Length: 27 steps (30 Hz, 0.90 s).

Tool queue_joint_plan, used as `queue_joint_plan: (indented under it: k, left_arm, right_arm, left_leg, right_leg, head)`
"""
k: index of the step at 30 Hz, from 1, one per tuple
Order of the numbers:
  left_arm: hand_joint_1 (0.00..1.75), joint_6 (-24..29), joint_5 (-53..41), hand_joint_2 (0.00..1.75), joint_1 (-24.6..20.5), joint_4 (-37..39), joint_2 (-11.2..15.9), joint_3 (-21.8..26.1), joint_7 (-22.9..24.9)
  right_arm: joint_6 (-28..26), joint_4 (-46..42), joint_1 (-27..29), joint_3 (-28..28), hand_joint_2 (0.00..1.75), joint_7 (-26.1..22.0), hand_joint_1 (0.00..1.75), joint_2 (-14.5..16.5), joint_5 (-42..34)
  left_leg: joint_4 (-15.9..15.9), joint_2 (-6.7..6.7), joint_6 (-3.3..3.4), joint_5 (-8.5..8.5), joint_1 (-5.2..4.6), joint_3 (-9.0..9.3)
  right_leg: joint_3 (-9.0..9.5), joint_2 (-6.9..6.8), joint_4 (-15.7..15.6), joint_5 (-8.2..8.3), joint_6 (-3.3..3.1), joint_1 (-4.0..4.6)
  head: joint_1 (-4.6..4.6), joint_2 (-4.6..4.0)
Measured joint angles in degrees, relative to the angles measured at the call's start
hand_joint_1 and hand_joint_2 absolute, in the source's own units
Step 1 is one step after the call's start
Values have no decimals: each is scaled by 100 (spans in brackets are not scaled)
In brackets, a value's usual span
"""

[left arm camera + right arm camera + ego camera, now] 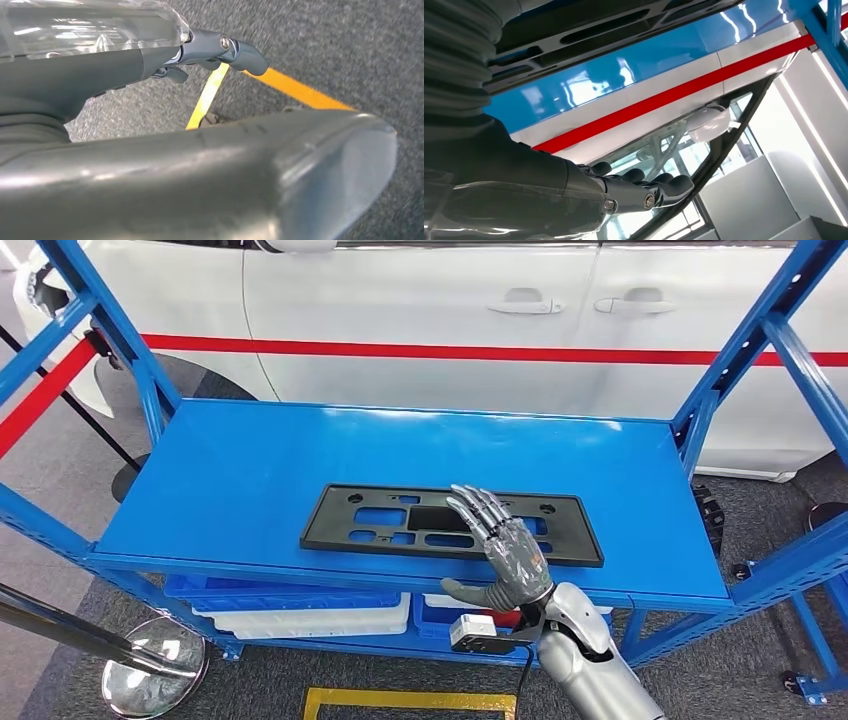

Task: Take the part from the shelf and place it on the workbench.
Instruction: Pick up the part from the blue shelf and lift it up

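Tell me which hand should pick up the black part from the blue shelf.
Right. The right hand hovers open over the black part on the shelf; the left hand hangs toward the floor.

Your right hand (505, 552) covers the black part's (380, 521) middle-right; bins (300, 612) sit half hidden under the shelf (250, 455).

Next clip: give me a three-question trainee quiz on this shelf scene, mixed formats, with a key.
1. True or false: the right hand grips the black part.
2. Where does the part lie? A) blue shelf B) floor C) white bin
3. Fill in: behind the shelf stands a white ____ behind a red belt.

Key: 1 false, its fingers are spread flat above the part; 2 A; 3 car.
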Motion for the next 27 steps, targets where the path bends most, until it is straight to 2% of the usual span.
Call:
queue_joint_plan:
  k: [1, 3, 5, 12, 13, 16, 17, 18, 19, 21, 22, 23, 24, 26, 27]
  left_arm:
    - [0, 0, 0, 0, -1, 0, -2, -1, 0]
    - [0, 0, 0, 0, -4, 0, -5, -2, -1]
    - [0, 0, 0, 0, -3, 0, -6, -2, -1]
    - [0, -1, 0, 0, 11, 0, -6, -2, -4]
    - [0, -4, 0, 0, 16, 0, -6, -3, -8]
    - [0, -24, 0, 0, 10, 5, 7, -98, -26]
    - [0, -33, 0, 0, 4, 7, 10, -133, -29]
    - [0, -42, 0, 0, -2, 7, 11, -151, -28]
    - [0, -51, 0, 0, -9, 7, 11, -168, -26]
    - [0, -60, 0, 0, -26, 7, 13, -220, -23]
    - [0, -61, 0, 0, -30, 7, 14, -245, -23]
    - [0, -61, 0, 0, -32, 7, 14, -264, -25]
    - [0, -61, 0, 0, -33, 7, 14, -275, -29]
    - [0, -61, 0, 0, -41, 7, 13, -281, -48]
    - [0, -59, 0, 0, -47, 7, 13, -281, -62]
  right_arm:
    - [-7, 27, -14, -1, 175, 3, 0, 0, 1]
    - [-21, 77, -29, 0, 175, 6, 0, 5, 14]
    - [-34, 110, -30, 0, 175, 10, 0, 7, 34]
    - [-124, 151, -30, 1, 175, 88, 0, 6, 218]
    - [-231, 190, -32, 2, 175, 162, 0, 5, 389]
    - [-779, 505, -58, 8, 175, 644, 0, 2, 1361]
    - [-905, 593, -69, 11, 175, 806, 0, 2, 1636]
    - [-950, 620, -81, 16, 175, 907, 0, 4, 1781]
    - [-991, 654, -92, 27, 175, 1011, 0, 9, 1931]
    - [-1069, 764, -116, 82, 175, 1221, 0, 37, 2231]
    - [-1111, 847, -139, 128, 175, 1313, 0, 62, 2374]
    - [-1154, 946, -181, 183, 175, 1389, 0, 94, 2497]
    - [-1192, 1065, -249, 243, 175, 1449, 0, 136, 2606]
    - [-1247, 1330, -455, 368, 175, 1552, 0, 232, 2817]
    - [-1262, 1483, -584, 437, 175, 1608, 0, 294, 2944]
  left_leg:
    - [198, 1, -21, -126, 5, -85]
    - [883, 3, -45, -489, 9, -398]
    - [1371, 4, -56, -706, 9, -626]
    - [1625, 4, -50, -731, 8, -754]
    - [1492, 4, -30, -607, 6, -697]
    - [138, 1, 159, -4, -58, -73]
    - [-173, 2, 219, 93, -66, 78]
    - [-222, 7, 249, 115, -49, 104]
    - [-253, 11, 269, 129, -34, 125]
    - [-259, 12, 290, 126, -36, 129]
    - [-255, 12, 288, 120, -36, 130]
    - [-248, 10, 283, 113, -34, 134]
    - [-238, 8, 272, 102, -31, 141]
    - [-204, 5, 233, 67, -28, 155]
    - [-177, 4, 203, 46, -37, 150]
  right_leg:
    - [7, -3, -15, 9, -35, -7]
    - [10, -9, -18, 5, -76, 5]
    - [9, -11, -15, -2, -89, 19]
    - [13, -7, -10, -8, -98, 35]
    - [22, -2, -8, -15, -100, 45]
    - [65, 14, -19, -56, 21, 62]
    - [56, 14, 25, -106, 75, 63]
    - [0, 12, 162, -203, 103, 64]
    - [-124, 11, 428, -355, 121, 59]
    - [-519, 10, 1196, -682, 150, 38]
    - [-680, 9, 1484, -747, 164, 23]
    - [-750, 6, 1573, -699, 177, 9]
    - [-699, 0, 1415, -536, 185, -6]
    - [-364, -11, 658, -117, 181, -30]
    - [-215, -11, 317, 17, 163, -27]
  head:
    - [0, 0]
    - [0, 0]
    - [0, 0]
    - [0, 0]
    - [0, 0]
    - [0, 0]
    - [1, 0]
    - [1, 0]
    - [1, 0]
    - [1, 0]
    - [1, 0]
    - [1, 0]
    - [1, 0]
    - [2, 0]
    - [2, 0]
